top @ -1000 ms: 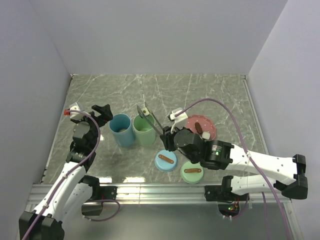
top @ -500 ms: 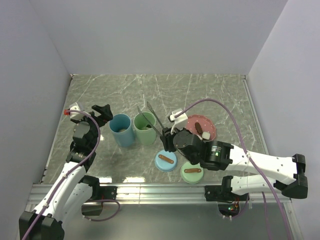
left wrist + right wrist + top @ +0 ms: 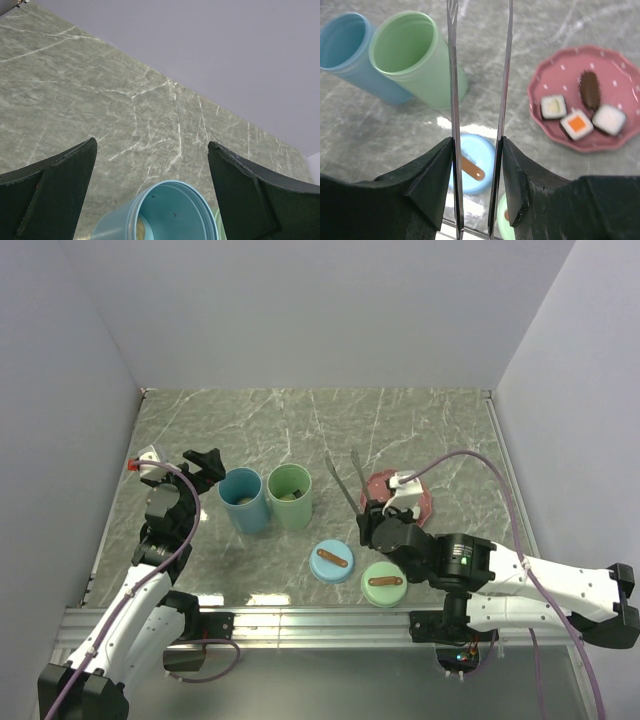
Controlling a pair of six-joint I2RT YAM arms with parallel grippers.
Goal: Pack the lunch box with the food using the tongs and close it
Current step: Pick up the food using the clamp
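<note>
My right gripper (image 3: pixel 368 512) is shut on the grey metal tongs (image 3: pixel 342 480), pressing both thin arms (image 3: pixel 452 75) near their joined end. The tong tips stand spread apart with nothing between them, just left of the pink dotted plate (image 3: pixel 428 502). On the plate (image 3: pixel 620 75) lie food pieces: a white square (image 3: pixel 553 106), an orange-topped square (image 3: pixel 577 125), another white piece (image 3: pixel 609 119) and a dark brown piece (image 3: pixel 590 90). The lunch box's blue tub (image 3: pixel 243 500) and green tub (image 3: pixel 290 496) stand open. My left gripper (image 3: pixel 151 145) hangs open to the left of the blue tub (image 3: pixel 165 210).
A blue lid (image 3: pixel 333 562) and a green lid (image 3: pixel 383 582), each with a brown handle, lie on the marble table in front of the tubs. Grey walls close in the left, back and right sides. A metal rail runs along the near edge.
My right gripper has carried the tongs rightward from over the green tub to beside the plate. The white piece once pinched in the tips is gone and the arms have spread.
</note>
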